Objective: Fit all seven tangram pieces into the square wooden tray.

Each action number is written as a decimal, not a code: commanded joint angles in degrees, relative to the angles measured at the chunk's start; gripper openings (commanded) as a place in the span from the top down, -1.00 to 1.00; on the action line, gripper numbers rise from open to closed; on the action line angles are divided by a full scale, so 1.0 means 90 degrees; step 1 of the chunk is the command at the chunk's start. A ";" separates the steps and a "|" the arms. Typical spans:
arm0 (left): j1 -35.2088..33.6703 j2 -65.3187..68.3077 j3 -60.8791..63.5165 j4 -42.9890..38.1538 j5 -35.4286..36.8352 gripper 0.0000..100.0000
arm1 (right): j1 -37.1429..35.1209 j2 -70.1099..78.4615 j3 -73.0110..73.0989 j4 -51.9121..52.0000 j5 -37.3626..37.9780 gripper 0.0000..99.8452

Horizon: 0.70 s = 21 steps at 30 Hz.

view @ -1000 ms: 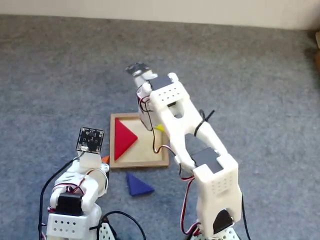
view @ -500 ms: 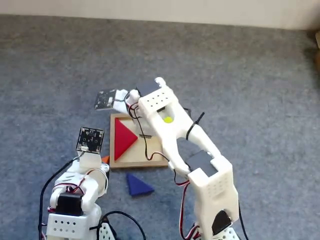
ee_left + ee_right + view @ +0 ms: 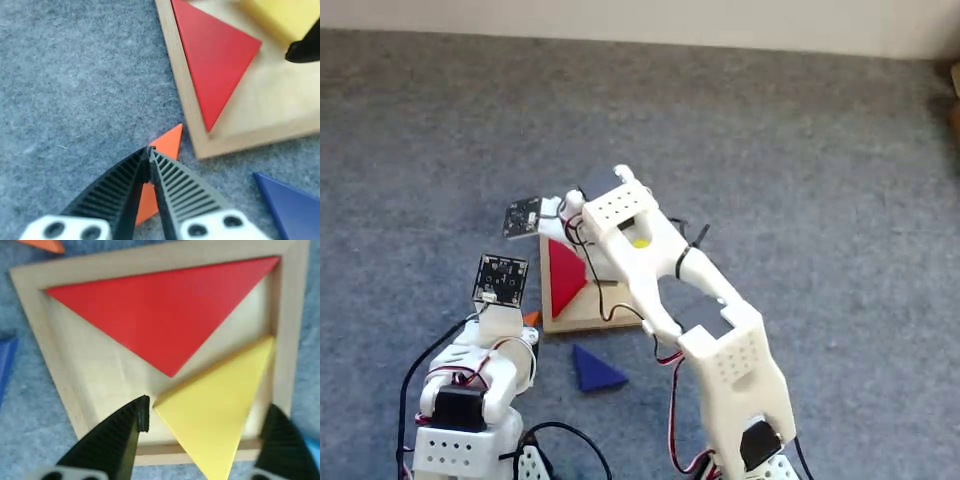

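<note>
Right end effector (image 3: 207,414) stands over the square wooden tray (image 3: 150,265) with its dark fingers (image 3: 117,437) spread wide and set on either side of the yellow triangle (image 3: 220,425), which it does not yet grip. One corner of that triangle overlaps the tray's rim, and another lies well inside the tray, close to a tip of the red triangle (image 3: 165,315). The red triangle lies flat inside the tray, with its long edge along one wall. In the high view the tray (image 3: 575,318) sits left of centre on the grey surface (image 3: 820,150), largely covered by the right arm (image 3: 650,260). The red triangle (image 3: 563,275) lies against its left wall. Left end effector (image 3: 150,152) has its ribbed fingers (image 3: 175,185) pressed together with nothing between them. The tips are poised over the orange triangle (image 3: 167,145), and contact with it cannot be confirmed. That orange triangle (image 3: 530,318) lies on the surface just off the tray's lower left corner, between the tray and the left arm (image 3: 480,380), which occupies the lower left of the frame. The blue triangle (image 3: 595,370) lies on the surface below the tray, apart from it, in the lower middle of the frame. From the left wrist, the tray rim (image 3: 181,75), red triangle (image 3: 212,55), yellow triangle (image 3: 280,17) and blue triangle (image 3: 295,205) are all in sight.
</note>
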 commanded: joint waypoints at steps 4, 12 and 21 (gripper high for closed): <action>-0.0015 0.0005 0.0132 0.0029 0.0059 0.98 | -0.0161 -0.0230 -0.0415 0.0044 0.0049 0.18; -0.0015 0.0005 0.0132 0.0029 0.0059 0.98 | -0.0054 -0.0718 -0.1206 0.0982 -0.0703 0.29; -0.0015 0.0005 0.0132 0.0029 0.0059 0.98 | 0.0611 -0.1021 -0.1314 0.1216 -0.3223 0.90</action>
